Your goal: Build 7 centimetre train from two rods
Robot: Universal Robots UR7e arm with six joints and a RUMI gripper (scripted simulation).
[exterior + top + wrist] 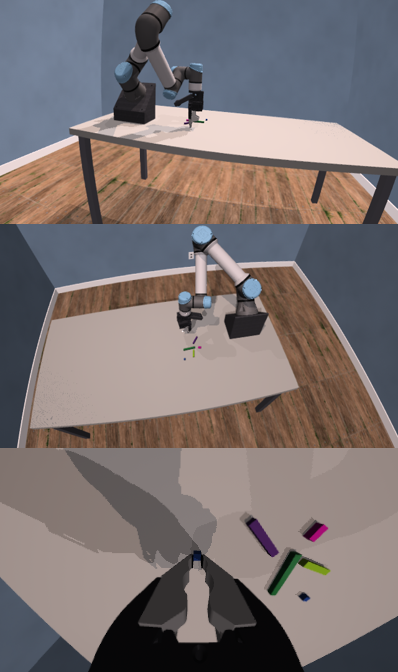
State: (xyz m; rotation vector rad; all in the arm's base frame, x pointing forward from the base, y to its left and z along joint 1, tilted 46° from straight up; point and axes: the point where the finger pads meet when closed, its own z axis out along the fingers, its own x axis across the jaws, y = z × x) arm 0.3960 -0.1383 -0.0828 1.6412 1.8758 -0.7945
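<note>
My gripper is shut on a small blue rod, held between the fingertips just above the table, a little way from the other rods. A purple rod lies at a slant nearest the gripper. A green rod lies beyond it, with a lime rod at its end at a right angle. A magenta rod lies apart to the side. A second small blue rod lies alone near the green one.
The arm's black base block stands on the table at the back right. The table edges are far from the rods.
</note>
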